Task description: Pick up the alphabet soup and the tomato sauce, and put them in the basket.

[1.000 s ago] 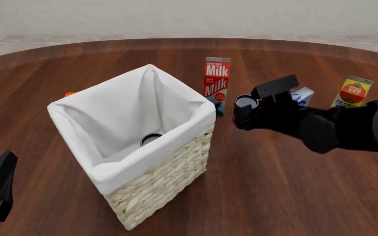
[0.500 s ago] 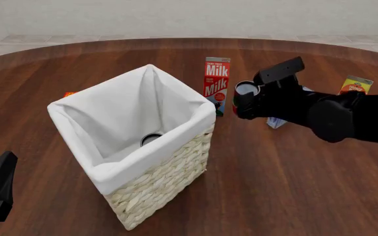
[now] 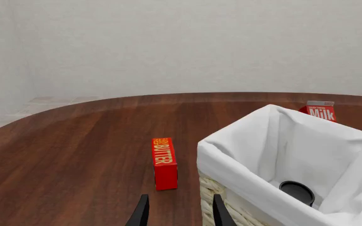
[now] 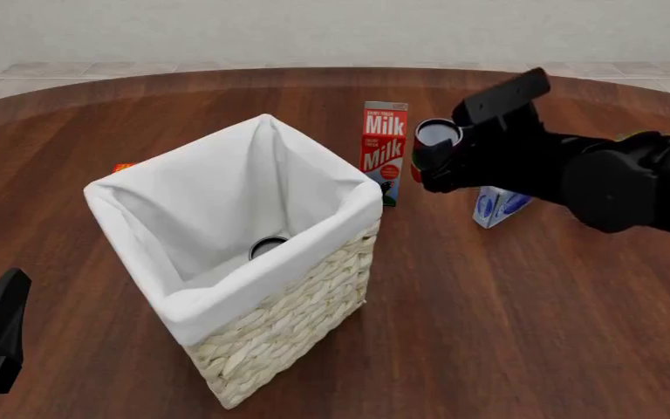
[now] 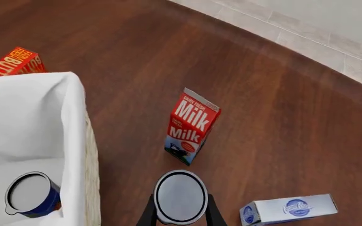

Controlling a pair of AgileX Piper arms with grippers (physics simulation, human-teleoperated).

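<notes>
Round wooden table (image 4: 522, 332) against a pale wall (image 4: 335, 26).
Dark reddish-brown top with visible grain and a curved far edge, lit evenly with a soft sheen. Beyond the edge, a floor of pale tiles (image 4: 67, 70) with thin grout lines. Behind that, a plain off-white wall, lightly textured, seen also in the left wrist view.

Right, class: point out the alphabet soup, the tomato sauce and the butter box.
alphabet soup (image 5: 31, 194): right wrist view, pale lid.
tomato sauce (image 5: 180, 196): right wrist view, grey metal top.
butter box (image 3: 164, 163): left wrist view, red front face.
</notes>
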